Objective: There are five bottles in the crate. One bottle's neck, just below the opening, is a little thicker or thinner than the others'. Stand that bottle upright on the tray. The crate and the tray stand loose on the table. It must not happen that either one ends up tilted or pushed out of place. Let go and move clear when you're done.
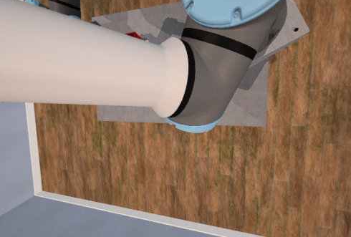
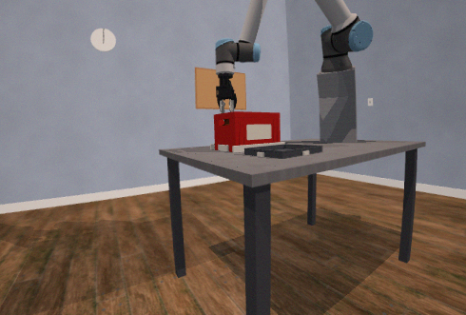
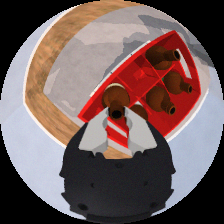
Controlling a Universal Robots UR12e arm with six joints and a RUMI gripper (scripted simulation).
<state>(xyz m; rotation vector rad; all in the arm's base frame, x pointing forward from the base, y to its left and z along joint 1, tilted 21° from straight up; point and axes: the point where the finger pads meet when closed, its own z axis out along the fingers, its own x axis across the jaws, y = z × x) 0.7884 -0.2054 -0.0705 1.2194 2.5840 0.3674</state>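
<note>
The red crate stands on the table, holding brown bottles. My gripper is over the crate's near end, pointing down, and is shut on the neck of one bottle, just below its opening. Another bottle is mostly hidden behind the right finger. Three more stand further along the crate: one bottle, a second bottle and a third bottle. Differences in neck thickness are too small to tell. The dark tray lies beside the crate; the arm hides it in the top view.
The grey table carries both crate and tray. The crate's walls and inner dividers surround the bottles closely. The robot's pedestal stands at the back right. The arm covers most of the table in the top view.
</note>
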